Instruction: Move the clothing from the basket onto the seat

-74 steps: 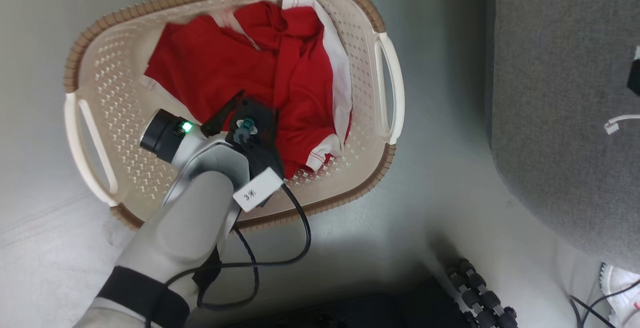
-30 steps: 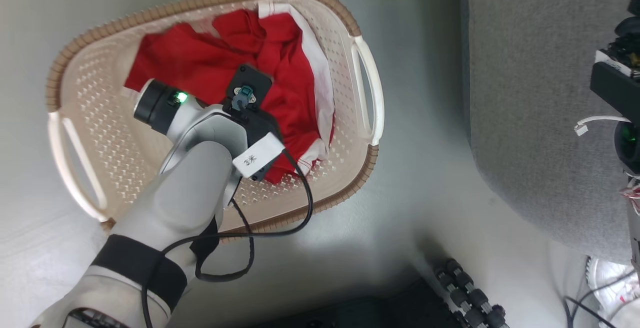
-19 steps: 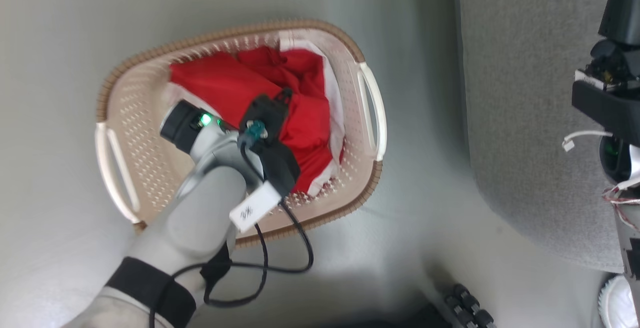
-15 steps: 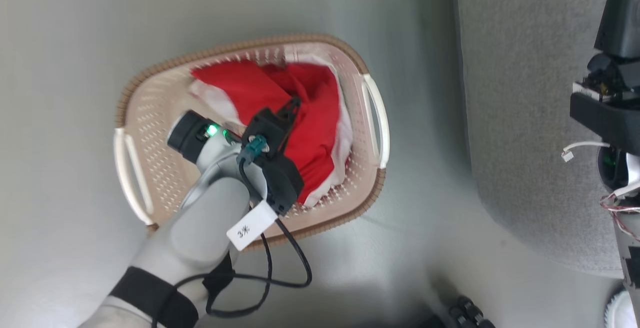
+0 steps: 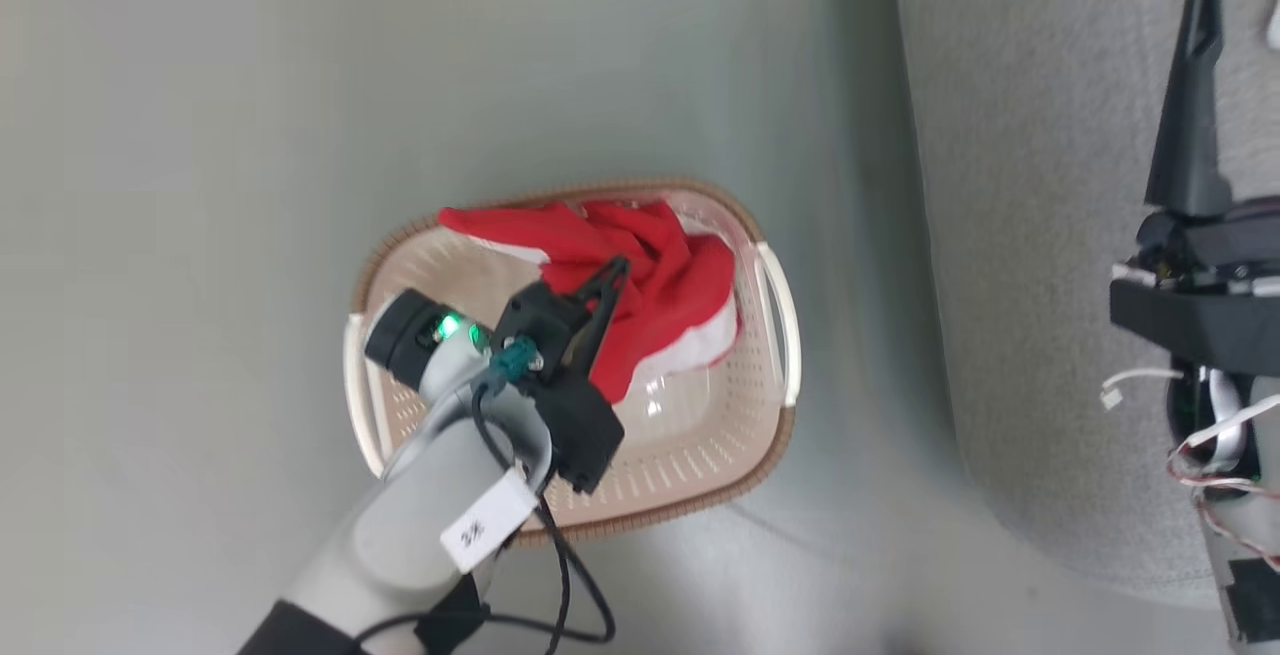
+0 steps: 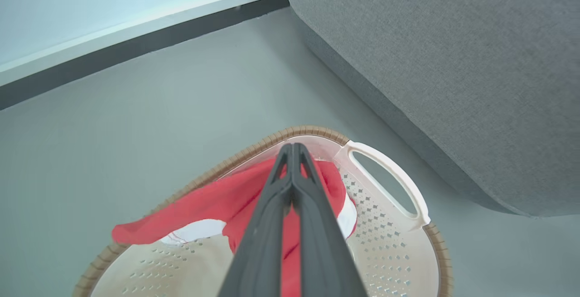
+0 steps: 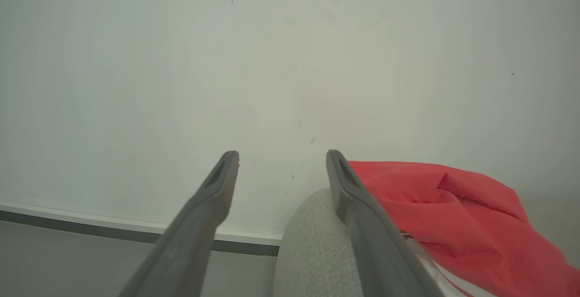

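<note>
one red garment [image 5: 665, 265] with white trim lies in the basket [image 5: 700, 440]. it is bunched toward the 1 o'clock part of the bowl, and one corner reaches the brown rim at 11 o'clock. the perforated bottom is bare from 4 to 7 o'clock. the left gripper [image 5: 612, 273] comes in from 7 o'clock on its pale forearm. its two dark fingers [image 6: 272, 224] are pressed together with a fold of the red cloth pinched between them, and in the left wrist view the cloth spreads out on both sides of them.

the single basket has one white loop handle [image 5: 778, 320] at 3 o'clock and a second handle [image 5: 356, 385] at 9 o'clock. it stands on the grey floor [image 5: 200, 235]. the one grey seat [image 5: 1020, 235] is at 3 o'clock from the basket, with a strip of floor between them.

the right gripper [image 7: 281, 155] has its two fingers spread wide with nothing between them, pointing at a pale wall [image 7: 272, 61]. at 4 o'clock in the right wrist view a second red piece [image 7: 453, 206] lies on rounded grey fabric [image 7: 308, 242].
</note>
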You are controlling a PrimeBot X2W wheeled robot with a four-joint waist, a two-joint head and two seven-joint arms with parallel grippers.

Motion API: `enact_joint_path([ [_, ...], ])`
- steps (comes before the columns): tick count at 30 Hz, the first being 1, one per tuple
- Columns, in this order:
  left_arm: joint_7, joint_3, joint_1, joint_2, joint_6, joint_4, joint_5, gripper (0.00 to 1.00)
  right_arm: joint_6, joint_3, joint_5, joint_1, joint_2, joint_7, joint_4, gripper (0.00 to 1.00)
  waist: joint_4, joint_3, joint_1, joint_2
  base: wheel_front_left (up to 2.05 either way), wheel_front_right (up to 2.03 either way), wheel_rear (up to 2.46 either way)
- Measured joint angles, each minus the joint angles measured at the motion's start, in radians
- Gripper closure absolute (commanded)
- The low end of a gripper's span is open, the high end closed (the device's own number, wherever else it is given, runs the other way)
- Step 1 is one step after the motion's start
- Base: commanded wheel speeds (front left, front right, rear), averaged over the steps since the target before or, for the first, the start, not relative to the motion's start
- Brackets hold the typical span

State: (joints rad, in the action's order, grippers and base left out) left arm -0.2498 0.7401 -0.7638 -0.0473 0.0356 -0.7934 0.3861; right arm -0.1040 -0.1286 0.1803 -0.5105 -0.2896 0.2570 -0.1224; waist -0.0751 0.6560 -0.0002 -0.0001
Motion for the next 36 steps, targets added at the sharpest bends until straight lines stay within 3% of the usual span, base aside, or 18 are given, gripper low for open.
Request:
enact_joint_path([
  [11,0.0,-0.072,0.165,-0.044,-0.011,0.142,0.043,1.0,0.014,-0.011,0.012,0.064,0.028,0.0,0.065,0.0,0.021,-0.167,0.0001,0.0,0.0,0.0,0.0],
  [12,0.0,-0.082,0.18,-0.046,-0.019,0.157,0.047,0.84,0.018,-0.014,0.012,0.072,0.031,0.0,0.068,0.0,0.022,-0.183,0.0,0.0,0.0,0.0,0.0],
  [13,0.0,-0.089,0.194,-0.048,-0.018,0.171,0.05,0.51,0.021,-0.016,0.013,0.078,0.034,0.0,0.073,0.0,0.022,-0.198,0.0,0.0,0.0,0.0,0.0],
  [14,0.0,-0.096,0.209,-0.049,-0.019,0.186,0.053,0.07,0.021,-0.018,0.013,0.084,0.036,0.0,0.078,0.0,0.023,-0.214,0.0,0.0,0.0,0.0,0.0],
  [15,0.0,-0.104,0.224,-0.05,-0.02,0.201,0.055,0.0,0.022,-0.019,0.013,0.093,0.037,0.0,0.081,0.0,0.023,-0.229,0.0,0.0,0.0,0.0,0.0],
  [36,0.0,-0.311,0.549,-0.13,-0.125,0.451,0.107,0.0,0.031,-0.043,0.015,0.318,0.064,0.0,0.142,0.0,0.007,-0.545,0.0,0.0,0.0,0.0,0.0],
])
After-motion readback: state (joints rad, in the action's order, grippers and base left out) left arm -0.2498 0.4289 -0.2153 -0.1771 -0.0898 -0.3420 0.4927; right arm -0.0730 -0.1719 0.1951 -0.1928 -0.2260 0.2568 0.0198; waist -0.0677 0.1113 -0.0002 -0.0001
